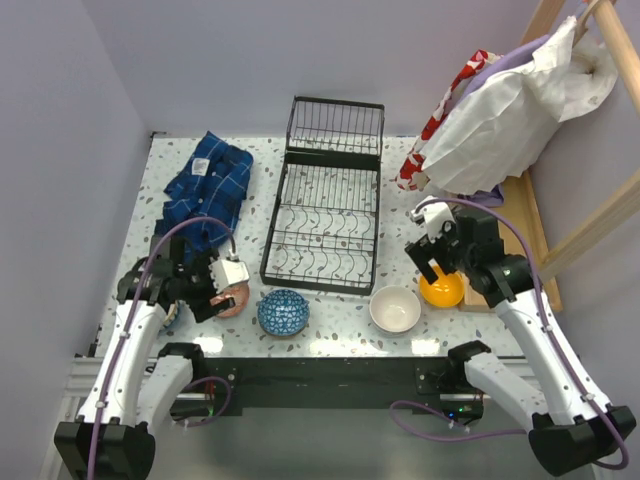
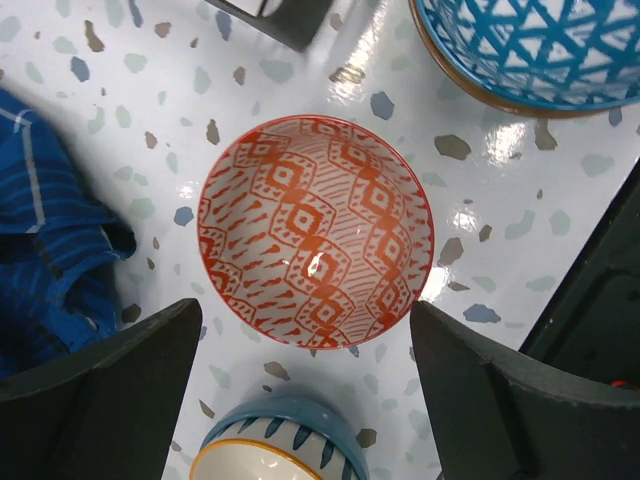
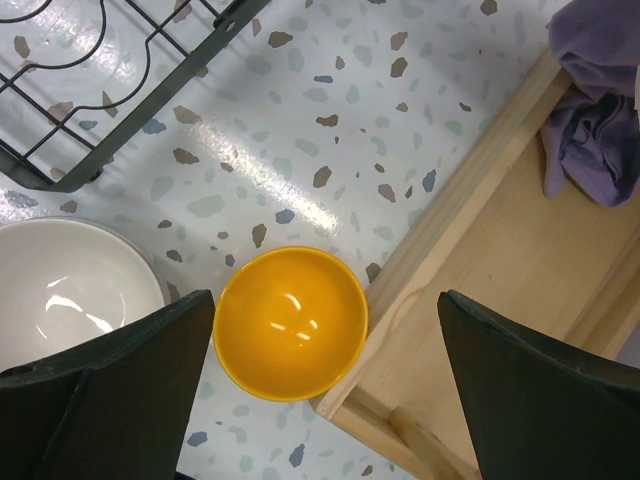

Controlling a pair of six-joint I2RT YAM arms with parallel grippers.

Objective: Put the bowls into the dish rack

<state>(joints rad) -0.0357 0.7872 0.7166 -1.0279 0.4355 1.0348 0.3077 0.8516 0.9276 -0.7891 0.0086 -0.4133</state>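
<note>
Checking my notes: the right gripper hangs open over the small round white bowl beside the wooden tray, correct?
Wrong bowl: the right wrist view shows the open right gripper over the small round yellow bowl beside the wooden tray; the white bowl lies alongside.

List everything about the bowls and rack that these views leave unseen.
Red-patterned bowl: top view, mostly covered by the left gripper.
Blue-striped bowl: left wrist view, cut off by the bottom edge.
Yellow bowl: top view, partly under the right gripper.
White bowl: right wrist view, cut by the left edge and one of the fingers.
Dish rack: right wrist view, only one corner shows.
</note>
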